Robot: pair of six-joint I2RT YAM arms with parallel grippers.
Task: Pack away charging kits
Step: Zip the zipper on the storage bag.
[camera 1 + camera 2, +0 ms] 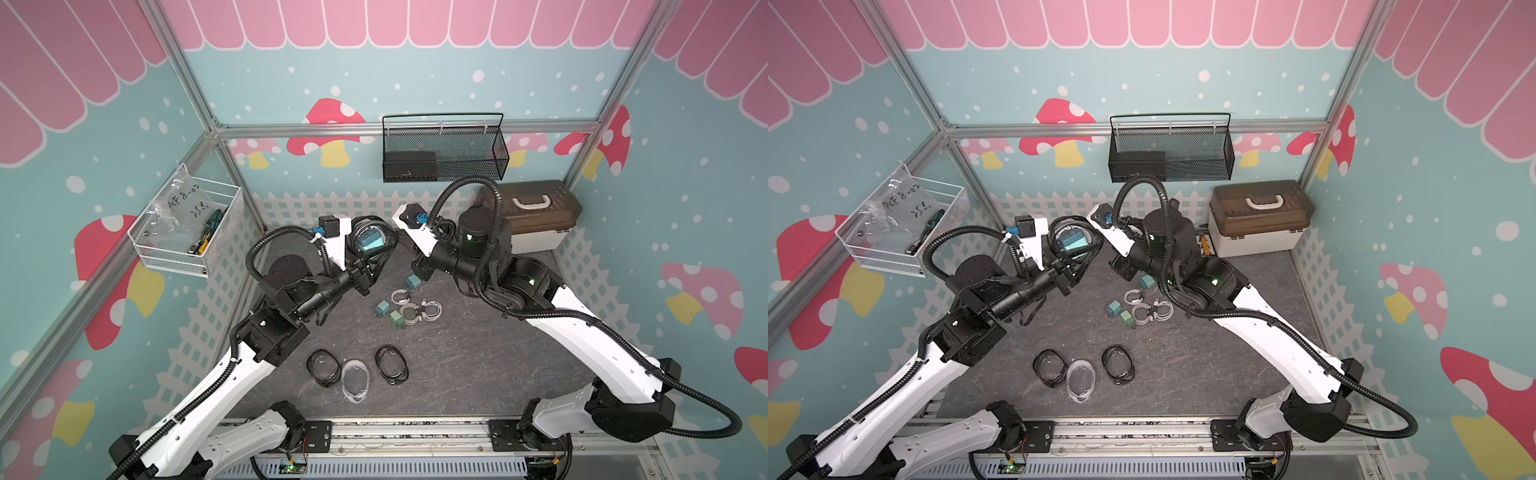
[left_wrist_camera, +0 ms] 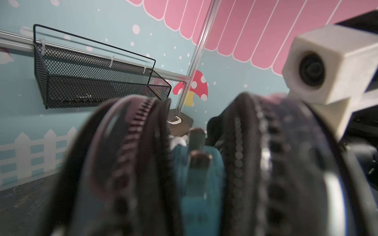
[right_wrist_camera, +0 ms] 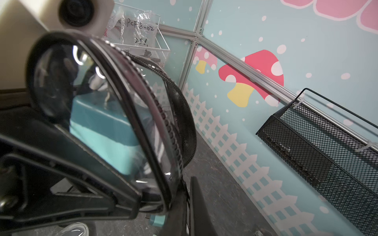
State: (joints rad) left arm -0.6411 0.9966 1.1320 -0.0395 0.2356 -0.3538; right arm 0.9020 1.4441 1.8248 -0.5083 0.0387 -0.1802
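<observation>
A black-rimmed pouch [image 1: 384,243] is held clear of the dark surface [image 1: 478,365] at its far middle, clamped in the left hand [image 1: 368,262]. A teal charger [image 1: 365,243] can be seen through its clear window. In the left wrist view the pouch's zipper is shown parted, with the charger lodged between the two rows of teeth. The right hand [image 1: 419,267] is pictured just right of the pouch with its fingers brought together. Whether anything is pinched between them cannot be told, as the hand is largely hidden beneath its own arm in both top views. Right of centre, a second charger [image 1: 412,281] is seen lying near the right hand, with a blue-green charger [image 1: 381,309] and a greener charger [image 1: 397,319] side by side nearer the camera. Three coiled white cables [image 1: 415,309] are bunched just beside them. Towards the near edge, three empty pouches are laid in a row: a left black pouch [image 1: 323,368], a clear pouch [image 1: 355,380] overlapping it, and a right black pouch [image 1: 391,365] set slightly apart. A black mesh basket [image 1: 444,149] is hung on the far wall, and a beige box [image 1: 536,224] with a brown lid is stood in the far right corner.
</observation>
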